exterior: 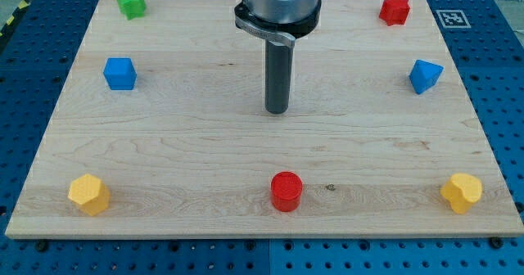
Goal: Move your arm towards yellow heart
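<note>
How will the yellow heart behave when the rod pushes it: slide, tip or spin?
The yellow heart looks squat and flat-bottomed, so it will probably slide on the smooth wooden board rather than tip. Its lobed outline may make it spin under an off-centre push. My tip is mid-board, well away from it.

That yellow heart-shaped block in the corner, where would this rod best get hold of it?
It has no gripper, so it can only push. My tip sits mid-board, touching no block. The yellow heart-shaped block lies at the view's bottom right on the wooden board. I would likely meet its left side, coming diagonally from the view's upper left; the path looks free.
</note>
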